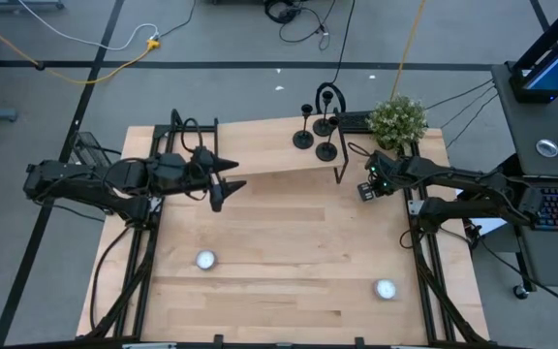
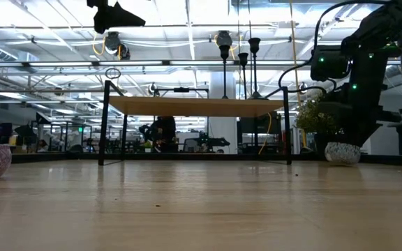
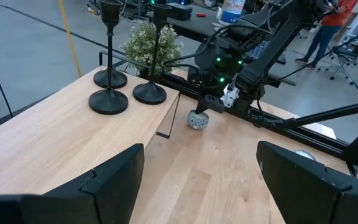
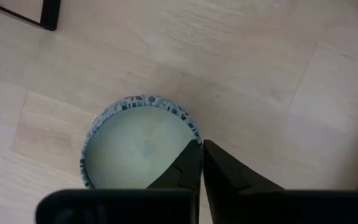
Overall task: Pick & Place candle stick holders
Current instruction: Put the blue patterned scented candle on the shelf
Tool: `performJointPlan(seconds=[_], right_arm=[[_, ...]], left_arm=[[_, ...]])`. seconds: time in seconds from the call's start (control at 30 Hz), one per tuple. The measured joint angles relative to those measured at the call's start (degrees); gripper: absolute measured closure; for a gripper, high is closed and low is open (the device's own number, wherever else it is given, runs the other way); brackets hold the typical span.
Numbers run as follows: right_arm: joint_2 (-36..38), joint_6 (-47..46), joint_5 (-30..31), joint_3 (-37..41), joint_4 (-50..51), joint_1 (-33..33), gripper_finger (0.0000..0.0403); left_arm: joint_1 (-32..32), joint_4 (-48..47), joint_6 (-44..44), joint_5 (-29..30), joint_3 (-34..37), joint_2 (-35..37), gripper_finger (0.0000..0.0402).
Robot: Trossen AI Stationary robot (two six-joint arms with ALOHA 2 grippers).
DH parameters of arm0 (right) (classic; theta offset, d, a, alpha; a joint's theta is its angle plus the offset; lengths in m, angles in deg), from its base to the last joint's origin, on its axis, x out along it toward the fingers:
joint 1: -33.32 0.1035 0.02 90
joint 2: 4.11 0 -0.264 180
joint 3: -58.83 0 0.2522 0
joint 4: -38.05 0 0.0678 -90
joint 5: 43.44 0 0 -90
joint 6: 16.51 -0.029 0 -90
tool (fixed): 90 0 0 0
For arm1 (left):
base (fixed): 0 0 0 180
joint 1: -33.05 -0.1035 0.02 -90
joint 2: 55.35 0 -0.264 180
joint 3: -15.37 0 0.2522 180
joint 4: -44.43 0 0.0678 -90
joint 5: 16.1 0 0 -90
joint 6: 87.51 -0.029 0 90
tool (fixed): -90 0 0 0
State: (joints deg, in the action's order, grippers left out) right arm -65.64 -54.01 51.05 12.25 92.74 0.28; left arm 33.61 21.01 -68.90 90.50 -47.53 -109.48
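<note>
**A:** Start at the claws. What is each doing?

**B:** The right claw (image 4: 201,163) has its two dark fingers pressed together with nothing between them, directly over a small round bowl (image 4: 138,149) with a patterned blue-and-white rim. The high view puts that claw (image 1: 368,186) at the right edge of the bench (image 1: 289,262), just right of the shelf's black leg. The left claw (image 3: 199,180) is spread wide and empty, hanging above the left far part of the bench (image 3: 55,137), pointed toward the holders.

**A:** How many candle stick holders?

**B:** Three candle stick holders (image 1: 315,131), matte black, each a round disc base with a thin stem and small cup. They stand clustered at the right end of a raised wooden shelf (image 1: 260,145) on thin black legs.

**A:** Anything else?

**B:** Two tealights lie flat on the pale plank bench, one near left (image 1: 204,259), one near right (image 1: 385,288). A small leafy potted plant (image 1: 397,119) sits at the far right corner. Only the low view shows the shelf's underside (image 2: 194,106); the low view and both wrist views show the bowl's pattern.
</note>
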Motion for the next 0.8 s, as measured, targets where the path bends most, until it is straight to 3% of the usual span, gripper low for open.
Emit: performJointPlan(seconds=[0.17,0.4,0.53,0.8], right_arm=[[0.1,1.3,-0.4,0.0,0.1,0.3,0.0401],[3.8,2.6,-6.1,-2.8,2.4,5.3,0.0402],[6.2,1.2,-6.4,-7.1,6.0,11.0,0.0402],[5.2,-3.3,-6.1,-19.0,8.3,24.4,0.0402]], left_arm=[[0.0,0.2,1.4,0.0,0.0,0.0,0.0082],[0.4,0.3,7.6,-0.1,0.0,-2.1,0.0082],[1.6,3.3,6.2,-1.5,0.0,-5.4,0.0082],[3.9,18.1,-1.9,-8.3,0.0,-13.9,0.0082]])
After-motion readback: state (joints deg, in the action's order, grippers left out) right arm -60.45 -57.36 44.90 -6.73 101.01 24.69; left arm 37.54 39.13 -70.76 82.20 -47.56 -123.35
